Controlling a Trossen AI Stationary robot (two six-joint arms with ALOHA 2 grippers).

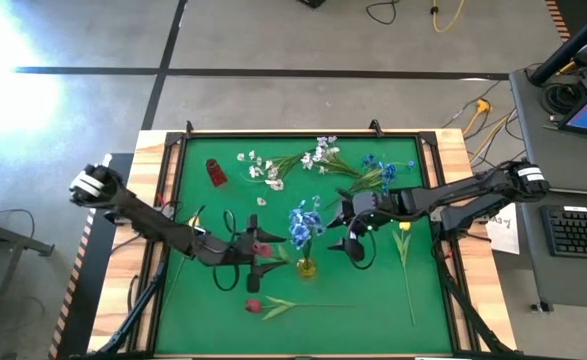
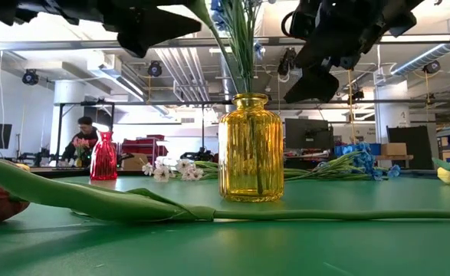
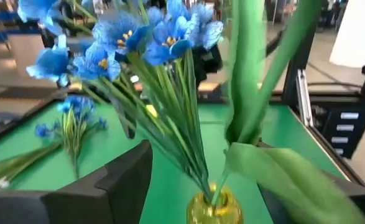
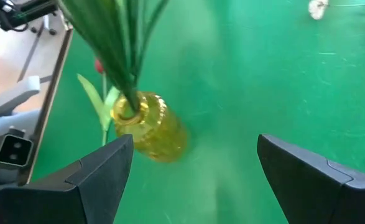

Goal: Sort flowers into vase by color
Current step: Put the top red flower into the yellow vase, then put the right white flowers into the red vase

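Overhead, the yellow vase (image 1: 306, 266) stands mid-table holding blue flowers (image 1: 304, 224); the left gripper (image 1: 257, 253) hangs part open by a red tulip (image 1: 263, 250) beside it, and the right gripper (image 1: 353, 243) hangs spread wide. Level with the table, another tulip's stem (image 2: 209, 211) lies before the vase (image 2: 251, 148). Right wrist: fingers (image 4: 95, 177) wide apart above the vase (image 4: 150, 127).

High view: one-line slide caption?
Blue flowers stand in the yellow vase; both tools, left and right, flank it.
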